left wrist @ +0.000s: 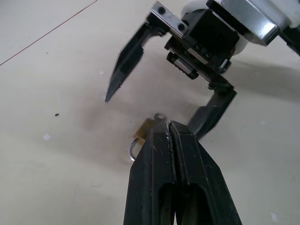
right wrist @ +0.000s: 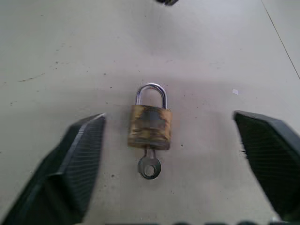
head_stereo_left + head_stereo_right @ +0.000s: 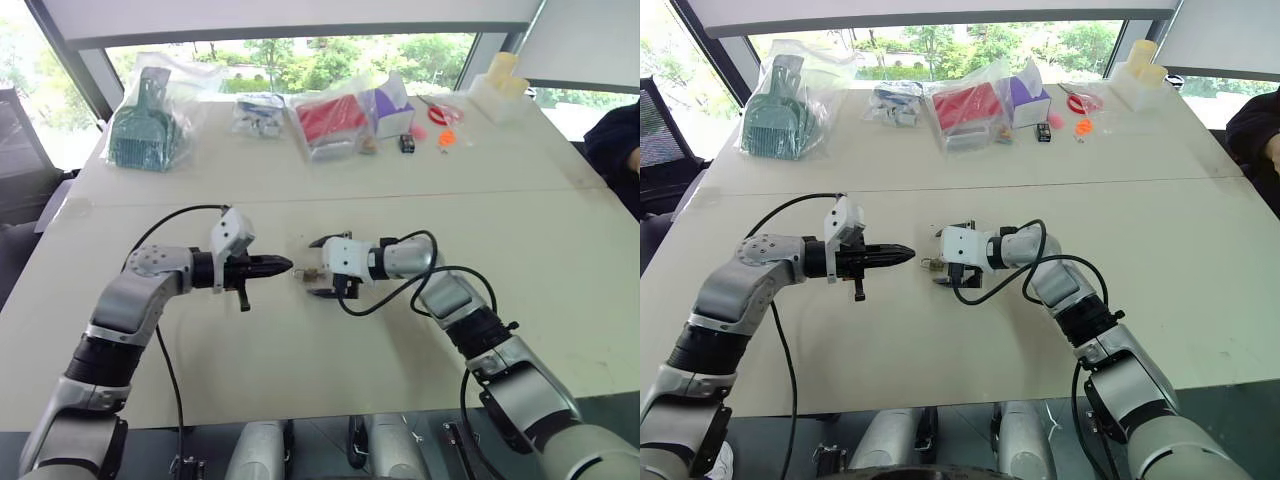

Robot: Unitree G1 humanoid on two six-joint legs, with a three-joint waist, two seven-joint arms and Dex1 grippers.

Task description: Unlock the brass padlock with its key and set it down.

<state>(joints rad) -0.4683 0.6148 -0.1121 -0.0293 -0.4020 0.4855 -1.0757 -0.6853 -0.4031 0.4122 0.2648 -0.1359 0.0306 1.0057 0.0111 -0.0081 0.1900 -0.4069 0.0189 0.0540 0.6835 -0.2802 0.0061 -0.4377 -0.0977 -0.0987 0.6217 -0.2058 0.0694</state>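
A pale table [image 3: 560,260] held the whole scene, with both robot arms meeting near its centre. The left gripper [image 3: 283,265] had its two black fingers pressed together with nothing between them, pointing toward the right gripper [image 3: 322,267], whose fingers stood wide apart on either side of the padlock without touching it.

Along the table's far edge, from roughly 10 o'clock to 2 o'clock of the centre, lay a clear bag with a teal plastic item [image 3: 148,125], a smaller clear bag [image 3: 258,115], a bag holding something red [image 3: 332,122], a purple box [image 3: 390,108], red-handled scissors [image 3: 442,113] and a pale translucent container [image 3: 500,92]. A person's dark sleeve [image 3: 615,150] showed at 3 o'clock, at the table's side.

The brass padlock [image 2: 150,126] lay flat on the table between the two grippers, just off the left gripper's closed tips. Its body was a dull yellowish brass, scuffed and darkened across the face, with a thin silvery shackle arched over it and seated in the body at both ends.

The key [image 2: 149,166] sat in the padlock's base, its small round silvery bow, with a hole through it, at 6 o'clock of the body in the right wrist view.
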